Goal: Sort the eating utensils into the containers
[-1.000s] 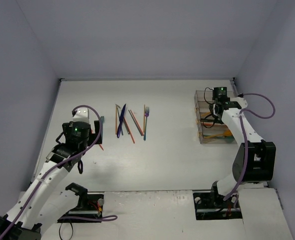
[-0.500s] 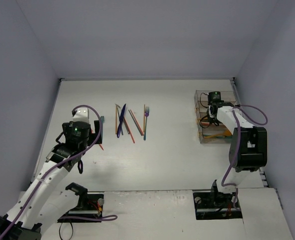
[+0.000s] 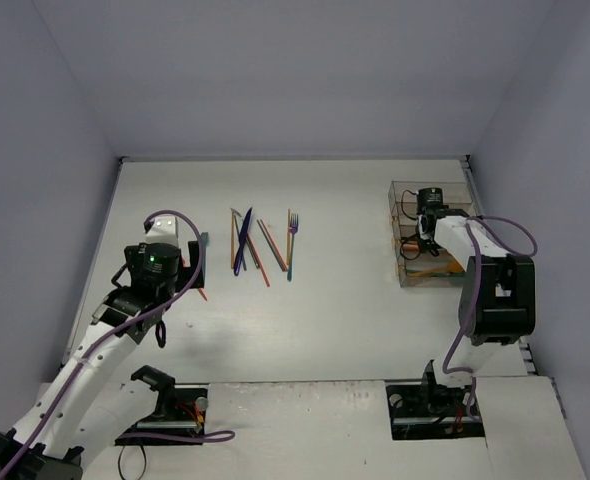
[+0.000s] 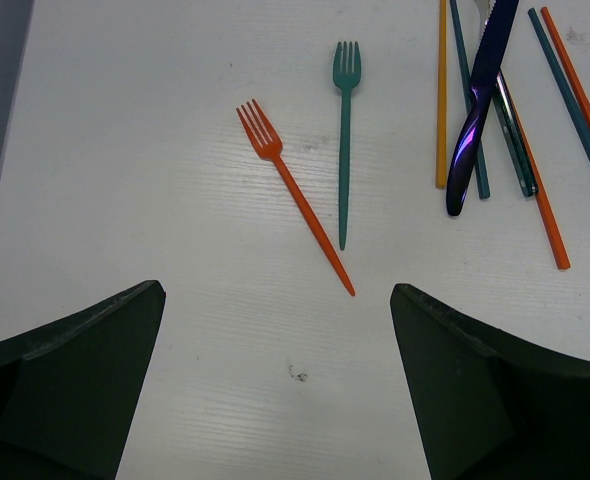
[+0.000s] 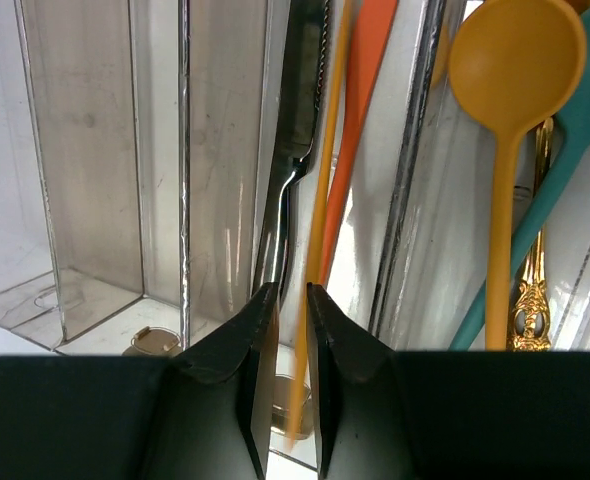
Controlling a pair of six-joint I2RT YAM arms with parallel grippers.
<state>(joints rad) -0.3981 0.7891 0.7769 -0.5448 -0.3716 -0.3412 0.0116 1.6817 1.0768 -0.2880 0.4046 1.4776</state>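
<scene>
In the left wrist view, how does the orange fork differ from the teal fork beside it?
The orange fork is orange, the teal fork teal. The orange fork lies slanted, its tines toward the upper left; the teal fork lies nearly straight up the picture. Both are slim forks lying flat on the white table.

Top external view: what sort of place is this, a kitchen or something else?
Likely a robot lab test cell, not a kitchen: a white table boxed in by plain grey walls, with plastic utensils laid out and a clear divided bin.
</scene>
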